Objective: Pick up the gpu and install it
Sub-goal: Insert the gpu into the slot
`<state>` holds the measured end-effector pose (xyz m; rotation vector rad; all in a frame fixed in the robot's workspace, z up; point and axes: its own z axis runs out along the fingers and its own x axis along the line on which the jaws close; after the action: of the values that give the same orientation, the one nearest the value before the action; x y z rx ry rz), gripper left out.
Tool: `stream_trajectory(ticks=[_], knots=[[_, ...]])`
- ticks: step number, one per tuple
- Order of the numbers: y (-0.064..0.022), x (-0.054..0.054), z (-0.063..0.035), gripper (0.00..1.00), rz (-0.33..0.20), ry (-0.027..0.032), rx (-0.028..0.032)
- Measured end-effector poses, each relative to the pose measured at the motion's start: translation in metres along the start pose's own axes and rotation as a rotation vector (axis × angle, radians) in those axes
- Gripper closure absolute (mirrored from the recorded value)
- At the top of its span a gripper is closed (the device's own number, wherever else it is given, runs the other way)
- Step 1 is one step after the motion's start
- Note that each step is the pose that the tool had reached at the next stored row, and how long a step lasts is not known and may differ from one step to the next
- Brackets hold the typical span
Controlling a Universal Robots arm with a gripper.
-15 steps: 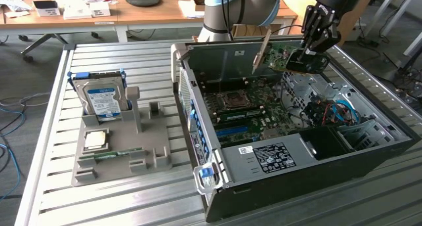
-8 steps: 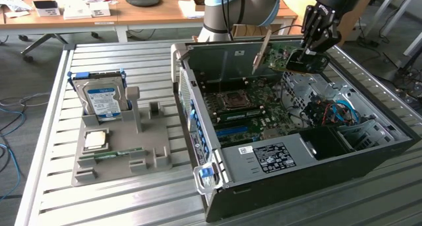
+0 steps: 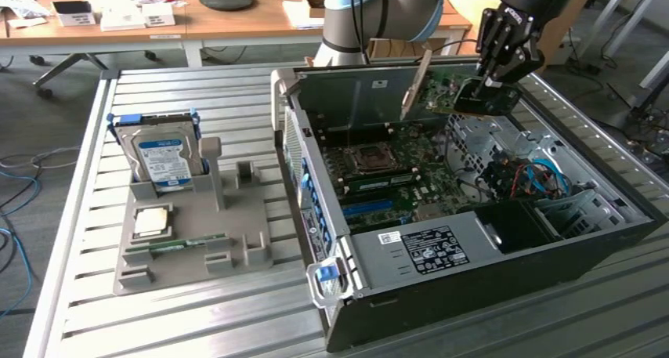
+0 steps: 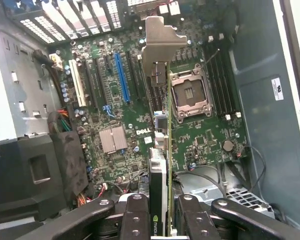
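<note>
My gripper (image 3: 489, 82) is shut on the gpu (image 3: 444, 90), a green card with a silvery end bracket (image 3: 418, 80), and holds it in the air above the far side of the open computer case (image 3: 585, 252). In the wrist view the gpu (image 4: 162, 150) hangs edge-on between my fingers (image 4: 135, 220), its bracket (image 4: 160, 40) pointing away. The motherboard (image 4: 115, 135) lies below it. The card's edge hangs between the blue slot (image 4: 121, 75) and the bare processor socket (image 4: 190, 92), apart from the board.
A grey holder tray (image 3: 246, 244) at the exterior view's left carries an upright hard drive (image 3: 162, 154), a processor (image 3: 152, 221) and a memory stick (image 3: 178, 244). Cables (image 3: 522, 178) and a drive cage (image 3: 569, 213) fill the case's right part. Desks stand behind.
</note>
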<state>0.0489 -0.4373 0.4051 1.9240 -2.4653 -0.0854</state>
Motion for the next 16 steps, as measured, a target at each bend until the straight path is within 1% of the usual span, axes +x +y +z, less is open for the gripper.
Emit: stream_trajectory(ticks=[4,6,12,14,16], knots=[[0.0000,0.0000,0.0000,0.73,-0.002,0.0000,0.0000],[0.0001,0.0000,0.0001,0.73,-0.006,-0.0003,0.0020],[0.0003,0.0001,0.0010,0.73,-0.038,-0.0037,0.0212],[0.0004,0.0001,0.0012,0.73,-0.049,-0.0039,0.0229],[0.0004,0.0001,0.0015,0.73,-0.070,-0.0031,0.0228]])
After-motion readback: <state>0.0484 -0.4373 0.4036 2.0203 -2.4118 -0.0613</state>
